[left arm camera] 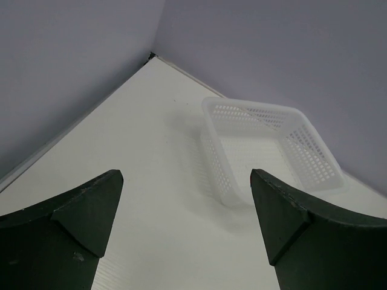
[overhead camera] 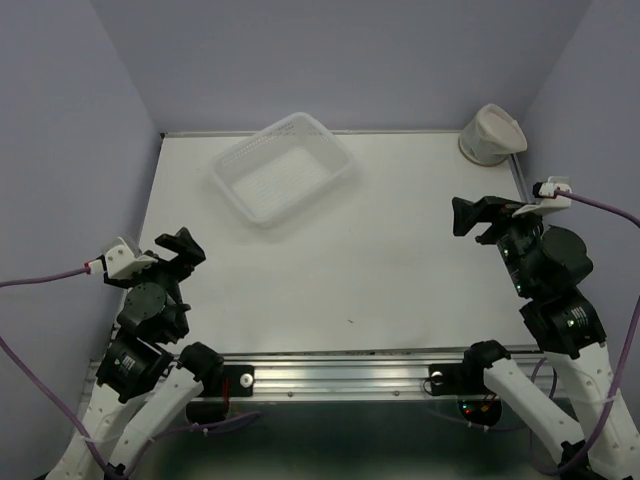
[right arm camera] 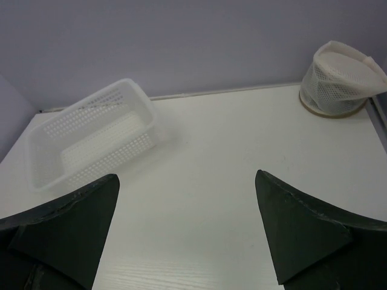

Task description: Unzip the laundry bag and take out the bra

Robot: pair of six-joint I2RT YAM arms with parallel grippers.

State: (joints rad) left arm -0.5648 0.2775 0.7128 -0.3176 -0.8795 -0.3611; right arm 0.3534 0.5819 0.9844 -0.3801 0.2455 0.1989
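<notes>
The round white mesh laundry bag [overhead camera: 493, 133] with a tan rim stands at the table's far right corner, tilted against the wall. It also shows at the upper right of the right wrist view [right arm camera: 338, 80]. The bra is not in view. My left gripper [overhead camera: 182, 248] is open and empty above the table's left side [left arm camera: 186, 181]. My right gripper [overhead camera: 474, 218] is open and empty at the right side, well short of the bag [right arm camera: 187, 184].
A rectangular white plastic basket [overhead camera: 282, 167] sits at the back, left of centre, and looks empty [left arm camera: 266, 148] [right arm camera: 91, 140]. Purple walls close the table on three sides. A metal rail [overhead camera: 340, 375] runs along the near edge.
</notes>
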